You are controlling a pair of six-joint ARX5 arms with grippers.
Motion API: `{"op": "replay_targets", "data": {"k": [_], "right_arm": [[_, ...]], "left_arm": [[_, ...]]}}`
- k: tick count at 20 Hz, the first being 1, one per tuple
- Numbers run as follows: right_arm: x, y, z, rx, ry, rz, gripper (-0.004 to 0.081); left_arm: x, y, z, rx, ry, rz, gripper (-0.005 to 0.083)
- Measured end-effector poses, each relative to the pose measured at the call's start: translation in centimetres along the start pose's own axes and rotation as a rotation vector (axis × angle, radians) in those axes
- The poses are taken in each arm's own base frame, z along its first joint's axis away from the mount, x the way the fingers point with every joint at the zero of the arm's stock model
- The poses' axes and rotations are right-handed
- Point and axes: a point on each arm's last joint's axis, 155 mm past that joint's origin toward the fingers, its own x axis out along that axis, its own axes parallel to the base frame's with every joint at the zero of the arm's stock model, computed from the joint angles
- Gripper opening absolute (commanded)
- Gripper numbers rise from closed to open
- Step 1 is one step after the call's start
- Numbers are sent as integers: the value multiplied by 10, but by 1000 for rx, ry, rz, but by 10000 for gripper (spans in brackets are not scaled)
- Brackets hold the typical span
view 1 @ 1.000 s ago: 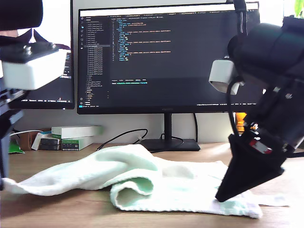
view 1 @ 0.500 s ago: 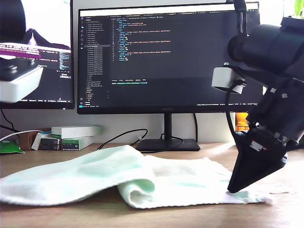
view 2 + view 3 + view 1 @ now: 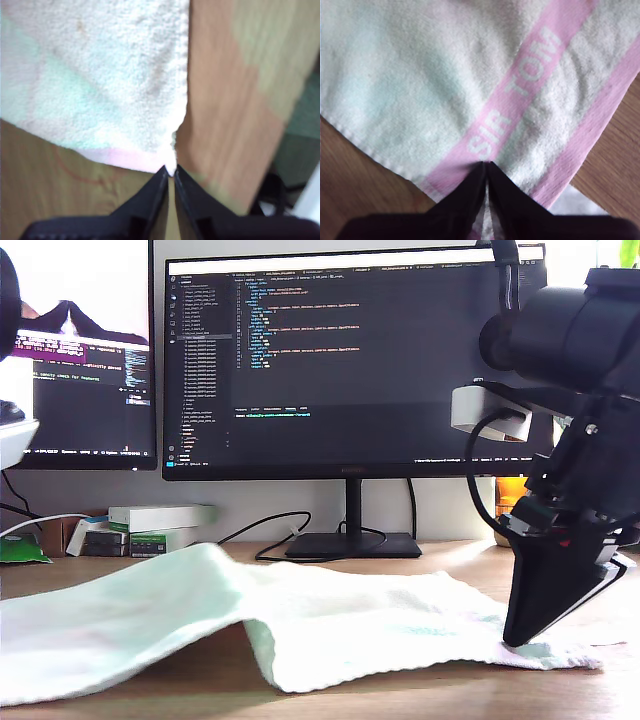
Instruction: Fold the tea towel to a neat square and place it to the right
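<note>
- Exterior view: towel (image 3: 300,625) lies spread on the table (image 3: 420,702) with one loose hump, no clean fold yet; squaring and placing remain.
- First tool (image 3: 169,176) clamped on a towel corner.
- Second tool (image 3: 486,170) clamped on the pink band (image 3: 520,100).

One tea towel (image 3: 300,625), two grippers, my first gripper (image 3: 169,176) and my second gripper (image 3: 486,170), two monitors, the larger monitor (image 3: 345,360) and the smaller monitor (image 3: 90,390), one stack of small boxes (image 3: 150,530), one desk (image 3: 400,695).
</note>
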Motion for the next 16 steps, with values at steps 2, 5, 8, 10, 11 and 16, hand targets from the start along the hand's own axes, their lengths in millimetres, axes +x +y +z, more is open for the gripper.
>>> {"op": "replay_targets", "data": {"k": [2,5,8,10,11,16], "right_arm": [[-1,0,-2,30,18,-1,-11],[-4,-2,-6,98,46,-6,-11],[-5,-2,-10,168,66,-11,-11],[-7,0,-15,198,94,-7,-11],[-7,0,-16,205,101,-6,-11],[-13,5,-27,247,168,4,-11]], "left_arm": [[0,-2,-10,-7,37,-14,-24],[-6,-2,-19,-11,73,-31,-24],[-15,5,-22,-31,77,-34,-24],[-17,3,-28,-42,96,-53,-24],[-17,0,-32,-43,108,-68,-24],[-18,-10,-35,-59,114,-113,-24]]}}
